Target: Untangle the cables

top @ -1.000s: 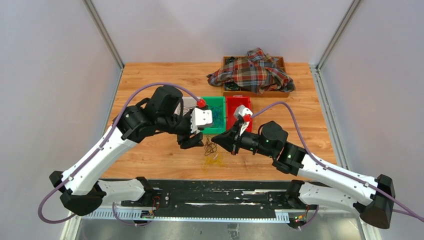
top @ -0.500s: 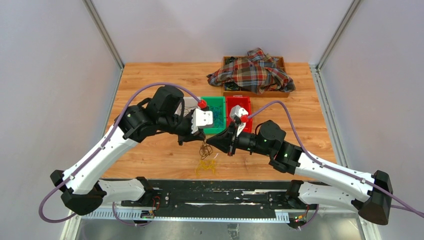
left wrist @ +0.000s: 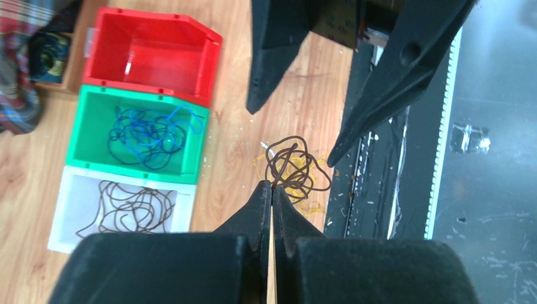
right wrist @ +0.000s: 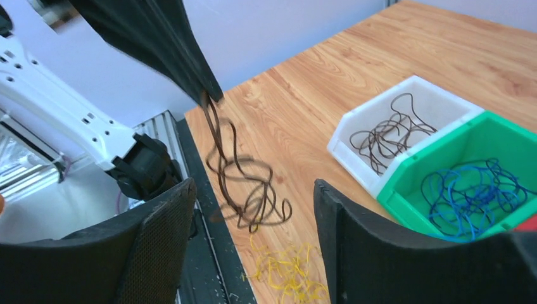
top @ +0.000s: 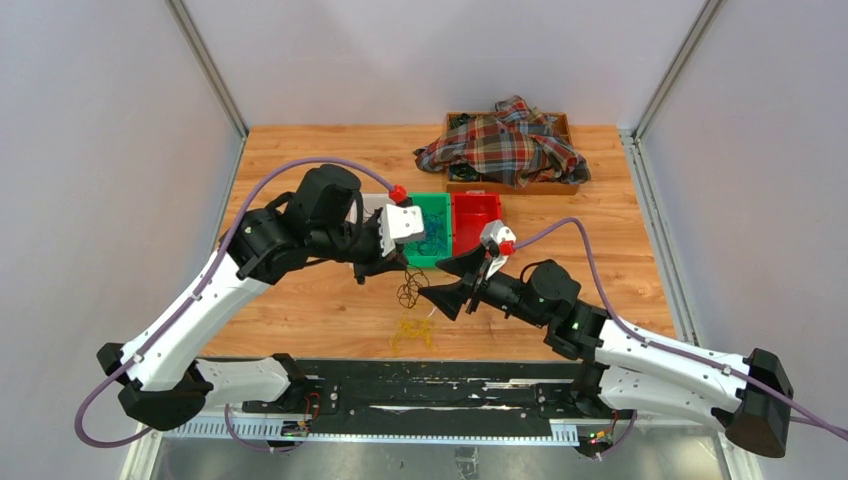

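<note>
My left gripper (left wrist: 272,187) is shut on the top of a dark brown cable (left wrist: 294,168), which hangs from it in loose loops (right wrist: 244,183) above the table (top: 300,300). Under the loops a yellow cable (right wrist: 288,272) lies in a small pile (top: 410,330) near the front edge. Whether the two still touch I cannot tell. My right gripper (top: 447,282) stands open just right of the hanging cable, holding nothing. Blue cables (left wrist: 149,133) lie in the green bin (top: 437,257), and more brown cables (left wrist: 130,206) in the white bin (right wrist: 354,120).
An empty red bin (top: 477,215) stands right of the green one. A wooden tray (top: 560,185) with a plaid cloth (top: 505,145) sits at the back. A black rail (top: 430,385) runs along the near edge, close to the yellow pile.
My left gripper has shut on the brown cable and lifted it a little. My right gripper has let go and opened. The yellow pile stays on the table.
</note>
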